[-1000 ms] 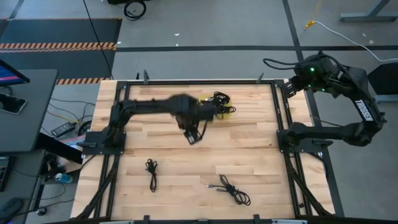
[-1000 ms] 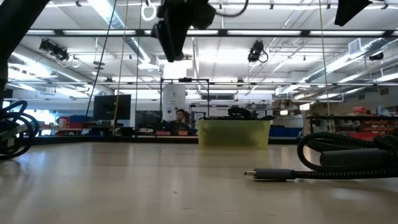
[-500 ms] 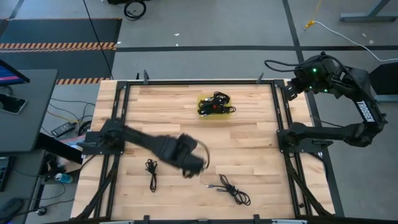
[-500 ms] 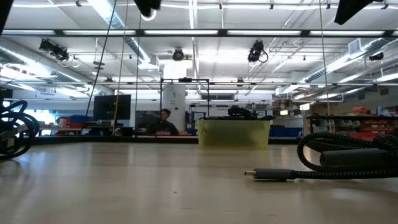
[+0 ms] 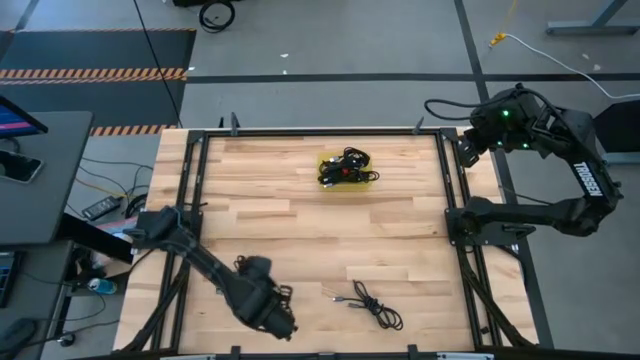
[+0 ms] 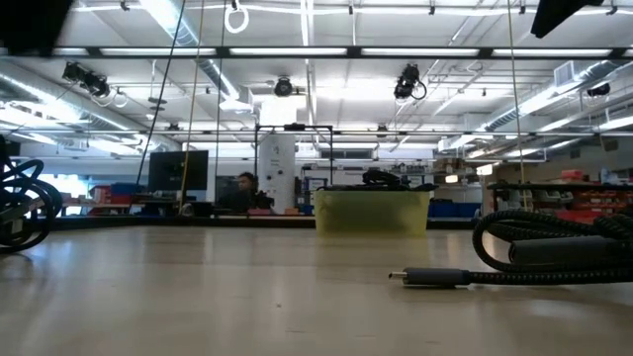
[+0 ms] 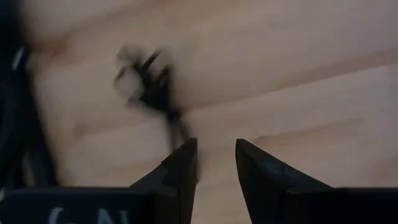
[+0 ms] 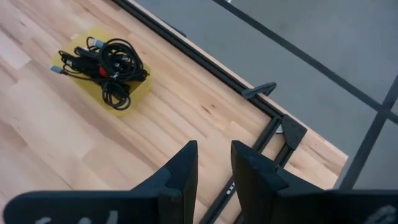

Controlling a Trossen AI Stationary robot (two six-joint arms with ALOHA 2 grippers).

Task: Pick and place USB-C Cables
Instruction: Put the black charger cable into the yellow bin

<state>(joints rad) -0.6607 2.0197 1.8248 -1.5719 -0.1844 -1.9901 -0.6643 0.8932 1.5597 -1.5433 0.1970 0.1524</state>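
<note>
Lying beside left arm's fingers (image 7: 214,165), probably cable (image 7: 149,84).

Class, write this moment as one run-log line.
left gripper: above loose cable, empty | right gripper: waiting at far right corner | yellow tray: holds cables

I get even, bright light from ceiling strips (image 6: 326,51) overhead, with only soft shadows. My left wrist feed is smeared by motion: beyond the left gripper (image 7: 214,158), a cable (image 7: 152,87) is blurred.
</note>
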